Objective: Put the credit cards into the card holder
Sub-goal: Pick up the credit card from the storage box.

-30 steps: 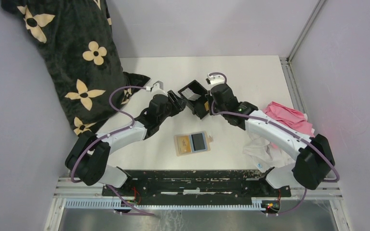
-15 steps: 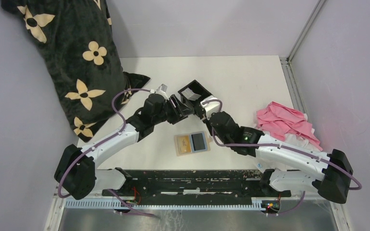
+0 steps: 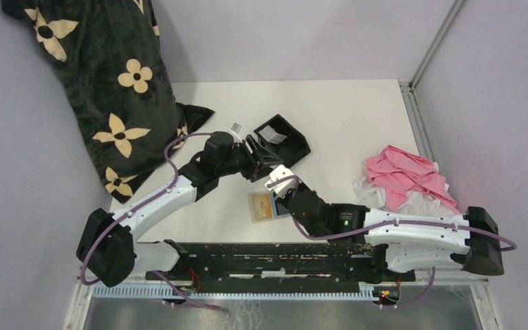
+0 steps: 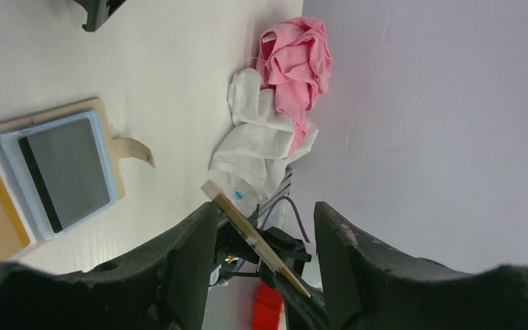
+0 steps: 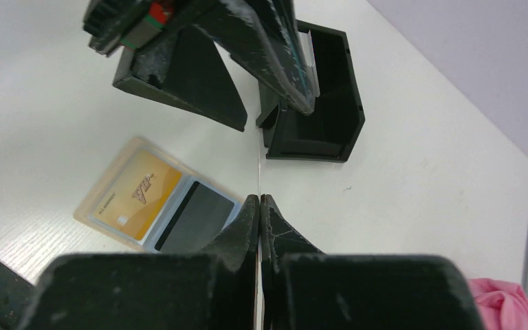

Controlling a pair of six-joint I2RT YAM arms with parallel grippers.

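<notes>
Rate the task as partly done: find the yellow card (image 5: 132, 194) and blue card (image 4: 65, 172) on the open holder (image 5: 84, 210) at lower centre of the top view, and treat the third card (image 4: 247, 230), gripped aslant between the right jaws above the desk (image 4: 179, 82), as left to place. Consult the left wrist view for that card, not discernible from above. Consult the right wrist view for the right jaws, pressed together on that same card.
</notes>
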